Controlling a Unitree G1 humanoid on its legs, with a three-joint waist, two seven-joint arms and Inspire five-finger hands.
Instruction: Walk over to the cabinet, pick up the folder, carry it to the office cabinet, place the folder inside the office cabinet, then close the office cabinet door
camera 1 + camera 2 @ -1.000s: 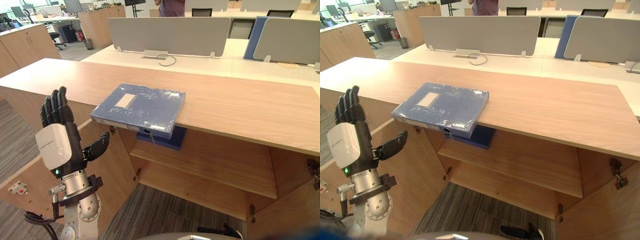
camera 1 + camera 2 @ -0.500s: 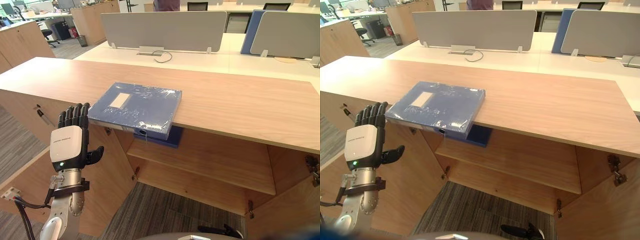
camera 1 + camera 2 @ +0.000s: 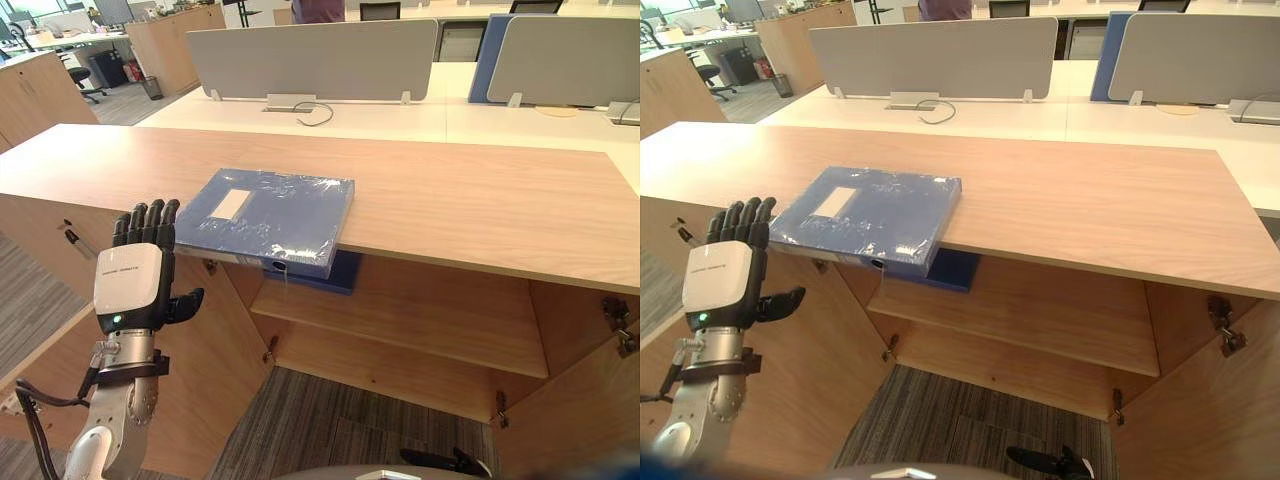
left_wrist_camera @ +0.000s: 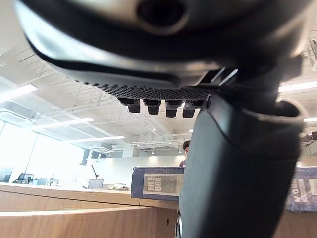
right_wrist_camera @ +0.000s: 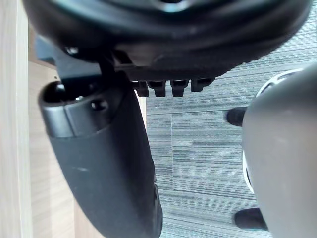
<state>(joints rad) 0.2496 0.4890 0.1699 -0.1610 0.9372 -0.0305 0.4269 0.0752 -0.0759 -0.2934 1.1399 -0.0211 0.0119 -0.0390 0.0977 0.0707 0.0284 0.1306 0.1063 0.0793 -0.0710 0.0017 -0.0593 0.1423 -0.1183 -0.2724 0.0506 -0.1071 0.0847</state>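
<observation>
The blue folder (image 3: 268, 218) lies flat on the table (image 3: 470, 210), its near edge jutting past the table's rim above an open shelf (image 3: 420, 335). The left hand (image 3: 130, 285) stands just left of it, apart, fingers straight and wide. The right hand (image 5: 173, 44) hangs over carpet (image 5: 208, 144), fingers relaxed.

Wooden cabinet top (image 3: 450, 200) runs across mid-frame, and the blue folder (image 3: 268, 215) lies flat left of centre, overhanging its front edge. On the shelf (image 3: 430, 325) underneath sits another blue item (image 3: 345, 272).
</observation>
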